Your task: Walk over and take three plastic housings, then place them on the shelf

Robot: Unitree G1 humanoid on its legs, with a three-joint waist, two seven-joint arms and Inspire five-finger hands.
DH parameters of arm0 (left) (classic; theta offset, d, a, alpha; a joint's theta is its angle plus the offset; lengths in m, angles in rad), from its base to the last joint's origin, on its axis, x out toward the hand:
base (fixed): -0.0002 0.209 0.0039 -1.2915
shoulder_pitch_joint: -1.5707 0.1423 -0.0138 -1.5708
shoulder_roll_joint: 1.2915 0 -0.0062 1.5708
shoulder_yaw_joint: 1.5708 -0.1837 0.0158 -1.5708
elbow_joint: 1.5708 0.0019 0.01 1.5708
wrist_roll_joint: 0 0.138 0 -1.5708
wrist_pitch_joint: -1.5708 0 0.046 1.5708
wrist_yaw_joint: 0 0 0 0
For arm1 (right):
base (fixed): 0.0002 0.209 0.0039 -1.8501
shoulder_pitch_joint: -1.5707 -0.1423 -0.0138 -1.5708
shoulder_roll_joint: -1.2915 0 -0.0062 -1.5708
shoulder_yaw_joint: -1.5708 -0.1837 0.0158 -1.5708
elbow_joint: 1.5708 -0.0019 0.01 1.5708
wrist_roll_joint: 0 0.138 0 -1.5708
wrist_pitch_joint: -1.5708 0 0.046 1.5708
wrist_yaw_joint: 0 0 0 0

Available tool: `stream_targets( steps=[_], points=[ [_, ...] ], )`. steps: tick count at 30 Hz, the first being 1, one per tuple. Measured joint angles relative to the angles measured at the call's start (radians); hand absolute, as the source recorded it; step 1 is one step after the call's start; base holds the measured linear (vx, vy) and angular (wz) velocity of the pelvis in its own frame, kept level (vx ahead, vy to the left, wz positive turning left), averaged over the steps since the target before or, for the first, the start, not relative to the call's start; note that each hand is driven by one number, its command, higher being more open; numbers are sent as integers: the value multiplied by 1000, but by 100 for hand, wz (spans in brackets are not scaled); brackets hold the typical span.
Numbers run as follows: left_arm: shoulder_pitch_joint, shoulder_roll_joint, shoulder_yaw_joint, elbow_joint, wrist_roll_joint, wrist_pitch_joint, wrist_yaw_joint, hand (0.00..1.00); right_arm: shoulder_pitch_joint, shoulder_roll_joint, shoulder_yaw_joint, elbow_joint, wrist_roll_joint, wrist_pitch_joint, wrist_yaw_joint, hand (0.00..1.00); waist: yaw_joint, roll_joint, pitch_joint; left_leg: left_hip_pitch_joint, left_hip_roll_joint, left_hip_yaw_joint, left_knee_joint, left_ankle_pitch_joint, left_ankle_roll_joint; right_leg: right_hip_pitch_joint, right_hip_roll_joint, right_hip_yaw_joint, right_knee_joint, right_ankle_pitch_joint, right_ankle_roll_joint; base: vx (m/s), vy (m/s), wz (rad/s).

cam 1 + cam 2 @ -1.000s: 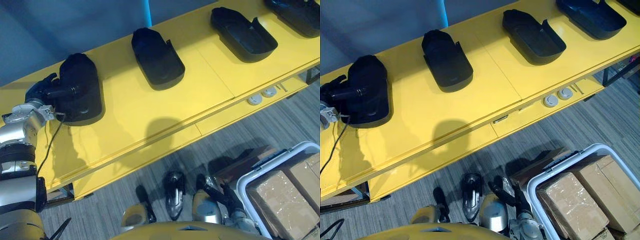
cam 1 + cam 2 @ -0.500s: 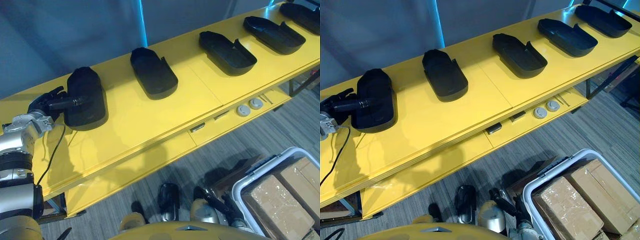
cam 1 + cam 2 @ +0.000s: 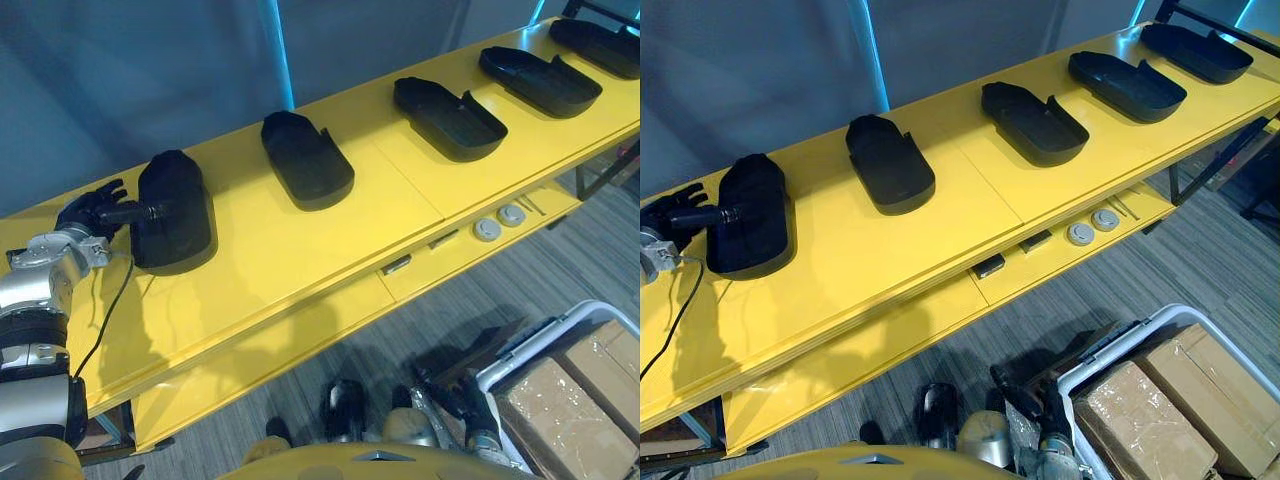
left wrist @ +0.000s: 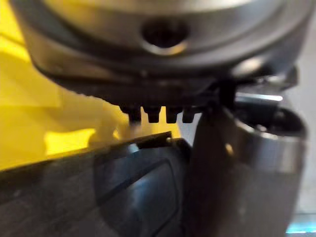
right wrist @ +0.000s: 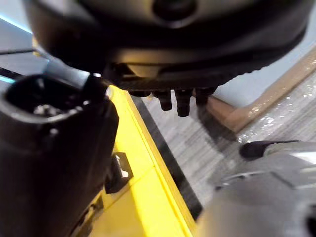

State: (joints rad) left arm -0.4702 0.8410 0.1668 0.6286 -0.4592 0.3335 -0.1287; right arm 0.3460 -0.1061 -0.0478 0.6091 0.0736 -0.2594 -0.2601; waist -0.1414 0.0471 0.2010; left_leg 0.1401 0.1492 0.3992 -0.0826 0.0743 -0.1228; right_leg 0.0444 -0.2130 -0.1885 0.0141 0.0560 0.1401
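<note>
the right hand (image 5: pixel 163 44) hangs low, off the near edge of the shelf (image 3: pixel 280 250); its state i cannot tell. at the shelf's left end the left hand (image 3: pixel 92 210) is splayed open, one straight digit touching the nearest housing (image 3: pixel 175 210), gripping nothing. that housing lies just right of the hand, long axis running near edge to far edge. more housings (image 3: pixel 305 160) sit in a row rightward.

far housing (image 3: pixel 600 40): cut by right edge | boxes (image 3: pixel 1160 420): cropped (lower corner) | right robot hand (image 3: pixel 450 392): partly hidden
</note>
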Motion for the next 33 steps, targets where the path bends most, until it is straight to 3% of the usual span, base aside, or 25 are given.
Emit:
stream_targets(
  steps=[4,6,11,16,21,25,30,33],
  points=[
    [10,0,5,-97,3,-25,59,100,25,5,-73,-215,-99,-25,-86,100,-2,-3,-19,2,2,8,-1,-3,-3,-2,3,6,0,-4,-5,7,0,-3],
    [17,0,10,-154,3,-54,86,100,24,-1,-157,-358,-109,-65,-130,100,-2,-9,-27,6,5,11,-2,-4,-4,-2,7,13,0,-4,-5,8,-5,-8],
    [99,-40,57,-340,2,-124,161,100,23,-64,-321,-681,-105,-129,-150,100,-5,-16,-59,10,8,25,-3,-5,-6,-4,11,21,0,-2,-4,7,1,-6],
    [227,-142,151,-593,2,-258,238,100,-7,-149,-360,-873,-104,-167,-94,100,-3,-25,-98,13,18,28,-6,-7,-10,-4,22,24,0,-4,-7,-5,-7,-3],
    [324,-267,198,-766,3,-380,281,100,-68,-215,-355,-901,-23,-168,62,100,10,-14,-129,11,19,14,-6,-6,-11,2,22,14,-1,-4,-7,-2,-2,5],
    [462,-422,240,-911,50,-512,353,100,-119,-219,-311,-899,94,-114,169,100,33,-6,-137,6,20,-11,-6,-2,-11,23,21,-16,-19,-6,-9,-4,-7,17],
    [638,-609,250,-1009,158,-645,434,100,-150,-218,-210,-837,92,-3,182,100,82,-17,-165,-23,20,-80,-5,8,-10,51,21,-83,-37,-5,-7,19,-8,36],
    [695,-678,244,-1013,173,-662,447,100,-211,-211,-166,-715,94,36,180,100,119,-33,-167,-32,20,-118,-6,16,-9,70,20,-124,-37,-7,-9,9,-8,38]
  ],
)
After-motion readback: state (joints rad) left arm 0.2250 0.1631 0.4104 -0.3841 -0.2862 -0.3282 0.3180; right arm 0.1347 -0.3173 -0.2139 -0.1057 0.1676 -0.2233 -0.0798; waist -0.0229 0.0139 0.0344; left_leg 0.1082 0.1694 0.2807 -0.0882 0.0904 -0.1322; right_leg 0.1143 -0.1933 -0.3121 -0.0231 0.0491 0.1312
